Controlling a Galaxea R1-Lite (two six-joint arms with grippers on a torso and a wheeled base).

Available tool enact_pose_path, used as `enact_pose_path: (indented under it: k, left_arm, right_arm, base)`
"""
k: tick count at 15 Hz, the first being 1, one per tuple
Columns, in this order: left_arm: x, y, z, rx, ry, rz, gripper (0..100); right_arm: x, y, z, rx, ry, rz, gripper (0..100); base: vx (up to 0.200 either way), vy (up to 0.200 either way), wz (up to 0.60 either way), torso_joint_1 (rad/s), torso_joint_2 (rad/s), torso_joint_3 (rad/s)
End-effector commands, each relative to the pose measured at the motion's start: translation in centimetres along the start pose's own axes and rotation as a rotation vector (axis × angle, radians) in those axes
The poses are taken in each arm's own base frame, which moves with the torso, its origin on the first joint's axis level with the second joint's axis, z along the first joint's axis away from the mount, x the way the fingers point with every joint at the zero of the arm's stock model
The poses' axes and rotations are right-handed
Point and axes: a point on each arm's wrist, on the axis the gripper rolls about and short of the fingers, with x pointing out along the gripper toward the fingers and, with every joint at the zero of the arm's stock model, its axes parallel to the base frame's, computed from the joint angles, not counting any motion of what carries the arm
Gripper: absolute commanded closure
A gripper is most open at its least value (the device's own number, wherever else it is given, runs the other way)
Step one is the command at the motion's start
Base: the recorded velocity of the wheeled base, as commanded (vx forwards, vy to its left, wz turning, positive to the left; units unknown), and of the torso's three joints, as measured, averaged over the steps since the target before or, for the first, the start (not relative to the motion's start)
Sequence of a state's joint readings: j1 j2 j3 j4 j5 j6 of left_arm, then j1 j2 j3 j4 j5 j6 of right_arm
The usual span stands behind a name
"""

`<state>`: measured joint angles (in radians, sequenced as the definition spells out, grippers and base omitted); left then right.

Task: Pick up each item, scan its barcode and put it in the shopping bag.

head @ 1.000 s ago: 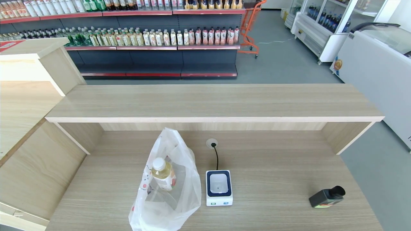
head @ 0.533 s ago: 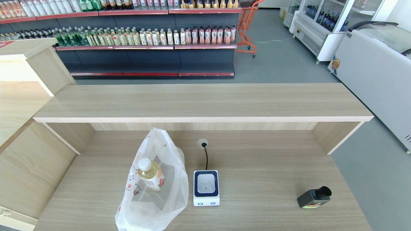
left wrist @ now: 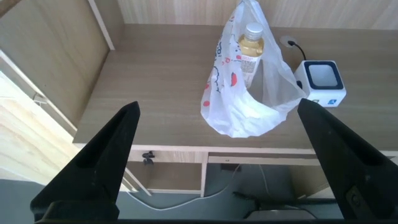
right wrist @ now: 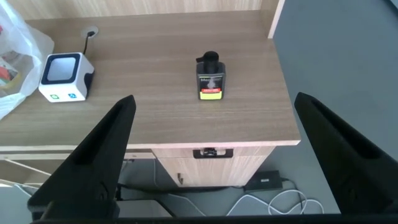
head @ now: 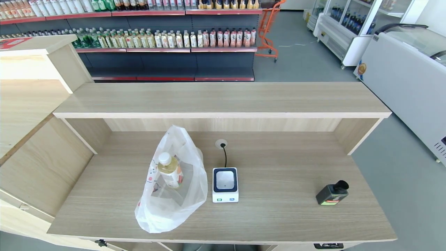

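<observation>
Dark bottle stands upright at the table's right end, well apart from the scanner.
Likely rigid, slick and light: grip its flat body, not the cap. Your left gripper and right gripper both gape open.

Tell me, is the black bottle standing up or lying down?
Standing up. The black bottle rests upright on the counter, cap facing up.
</observation>
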<state>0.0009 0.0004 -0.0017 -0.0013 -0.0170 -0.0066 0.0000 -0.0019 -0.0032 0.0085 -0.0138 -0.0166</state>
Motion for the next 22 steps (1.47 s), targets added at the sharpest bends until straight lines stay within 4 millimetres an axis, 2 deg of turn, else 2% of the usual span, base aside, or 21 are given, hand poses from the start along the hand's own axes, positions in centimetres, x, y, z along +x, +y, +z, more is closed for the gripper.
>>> enact_pose_path:
  k: [1, 6, 14, 18, 22]
  left_arm:
    - [0.0, 0.0, 0.0, 0.002, -0.001, -0.002, 0]
    - [0.0, 0.0, 0.0, -0.001, -0.001, -0.001, 0]
    - [0.0, 0.0, 0.0, 0.0, -0.001, -0.001, 0]
    - [0.0, 0.0, 0.0, 0.002, -0.001, -0.001, 0]
    - [0.0, 0.0, 0.0, -0.001, -0.001, -0.001, 0]
  right_arm:
    - [0.03, 0.0, 0.0, 0.0, 0.004, 0.002, 0]
    - [0.03, 0.0, 0.0, 0.009, 0.004, 0.0, 0]
    - [0.03, 0.0, 0.0, 0.013, 0.004, 0.0, 0]
    - [0.03, 0.0, 0.0, 0.013, 0.004, 0.0, 0]
    - [0.03, 0.0, 0.01, 0.013, 0.003, 0.0, 0]
  base:
    - [0.0, 0.0, 0.0, 0.0, 0.0, 0.0]
    - [0.0, -0.16, 0.0, 0.002, 0.0, 0.001]
    - [0.0, 0.0, 0.0, 0.0, 0.0, 0.0]
    - [-0.15, -0.2, 0.0, 0.002, 0.0, 0.005]
    - [0.0, 0.0, 0.0, 0.0, 0.0, 0.0]
